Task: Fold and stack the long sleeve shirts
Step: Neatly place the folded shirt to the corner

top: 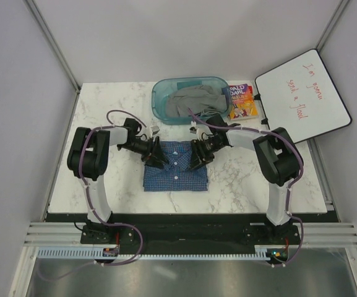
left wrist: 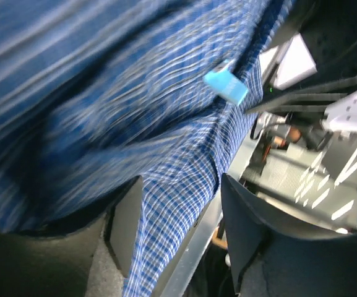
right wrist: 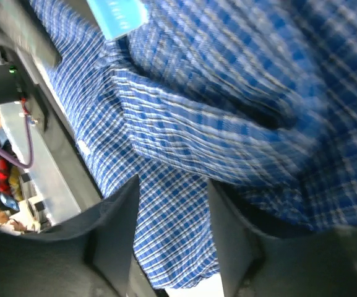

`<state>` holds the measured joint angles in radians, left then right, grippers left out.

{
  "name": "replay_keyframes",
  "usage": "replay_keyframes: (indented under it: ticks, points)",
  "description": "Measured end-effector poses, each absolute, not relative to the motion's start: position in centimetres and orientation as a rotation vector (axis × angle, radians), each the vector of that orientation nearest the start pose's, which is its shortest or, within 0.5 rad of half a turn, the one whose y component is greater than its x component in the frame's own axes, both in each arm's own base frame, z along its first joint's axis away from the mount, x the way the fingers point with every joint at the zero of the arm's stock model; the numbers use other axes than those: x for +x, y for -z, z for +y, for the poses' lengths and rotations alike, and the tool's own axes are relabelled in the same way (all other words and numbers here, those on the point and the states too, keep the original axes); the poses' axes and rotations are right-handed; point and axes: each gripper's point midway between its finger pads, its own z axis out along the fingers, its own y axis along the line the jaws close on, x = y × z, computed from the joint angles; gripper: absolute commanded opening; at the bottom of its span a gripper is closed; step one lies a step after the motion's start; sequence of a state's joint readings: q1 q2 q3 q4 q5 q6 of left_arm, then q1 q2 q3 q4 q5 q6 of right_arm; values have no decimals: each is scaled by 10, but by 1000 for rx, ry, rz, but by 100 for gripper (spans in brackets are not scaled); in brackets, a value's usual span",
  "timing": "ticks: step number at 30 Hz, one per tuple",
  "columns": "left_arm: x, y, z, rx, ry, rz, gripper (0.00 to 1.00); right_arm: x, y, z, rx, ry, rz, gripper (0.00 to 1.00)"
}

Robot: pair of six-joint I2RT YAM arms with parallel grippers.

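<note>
Counted: 1 blue checked shirt (top: 176,168), just in front of teal bin (top: 159,102). 1 grey garment (top: 193,102) inside bin. 1 book (top: 240,101) just beside bin's right end, 1 whiteboard (top: 302,96) further right. 2 grippers, left gripper (top: 159,162) and right gripper (top: 195,162), in front of bin. 1 marble table (top: 240,185).

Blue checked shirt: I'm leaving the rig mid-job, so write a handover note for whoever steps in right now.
Left gripper: open, low over the shirt's collar end, cloth showing between its fingers, not clamped.
Right gripper: open, opposite it, likewise.
Blue checked shirt: mid-table, a compact rectangle, collar and buttons up.
Grey garment: in the teal bin at the back.
Done: this shirt looks folded.
Left: lift both arms clear; the grey garment is probably next, if it is a shirt; no stack yet.
</note>
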<state>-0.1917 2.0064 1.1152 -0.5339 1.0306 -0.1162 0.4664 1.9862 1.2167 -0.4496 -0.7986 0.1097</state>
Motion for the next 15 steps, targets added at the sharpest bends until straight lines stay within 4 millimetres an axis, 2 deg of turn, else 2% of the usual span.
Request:
replay_keyframes:
  ticks: [4,5,7,8,9,12,15]
  points:
    - [294,-35,-187,133,1456,2783,64,278,-42,307,-744,-1295,2634,70]
    - [297,-36,-182,142,1411,2790,64,280,-46,312,-757,-1299,2616,75]
    - [304,-36,-166,182,1260,2808,65,287,-62,325,-780,-1319,2566,84]
    - [308,-37,-156,199,1180,2811,66,293,-71,331,-787,-1329,2533,93]
    - [314,-38,-143,213,1093,2813,67,300,-83,334,-789,-1334,2495,96]
    - [332,-44,-99,218,861,2796,74,323,-118,327,-769,-1316,2398,98]
    - [345,-65,-65,244,657,2737,80,345,-156,296,-723,-1232,2317,98]
